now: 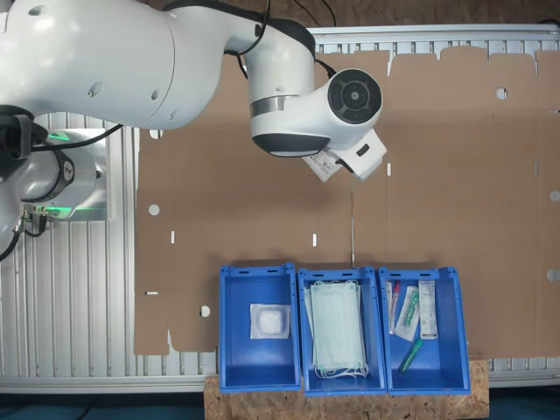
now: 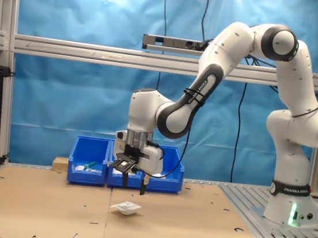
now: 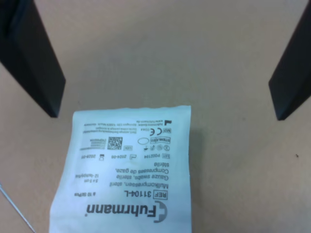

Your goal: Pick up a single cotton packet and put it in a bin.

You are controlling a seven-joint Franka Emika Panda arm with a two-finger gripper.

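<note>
Tool spread wide, empty, hovering above cotton packet. Packet lies flat on cardboard-covered worktop, printed side up, apart from fingers. I'd centre tool over packet first, then descend straight, pinch across middle. Beyond: blue bins along far worktop edge, drop target.

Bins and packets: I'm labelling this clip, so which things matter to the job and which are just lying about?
Job:
packet on the cardboard
open pincer above it
bin already holding a packet

Lying about:
masks
long packets
</note>
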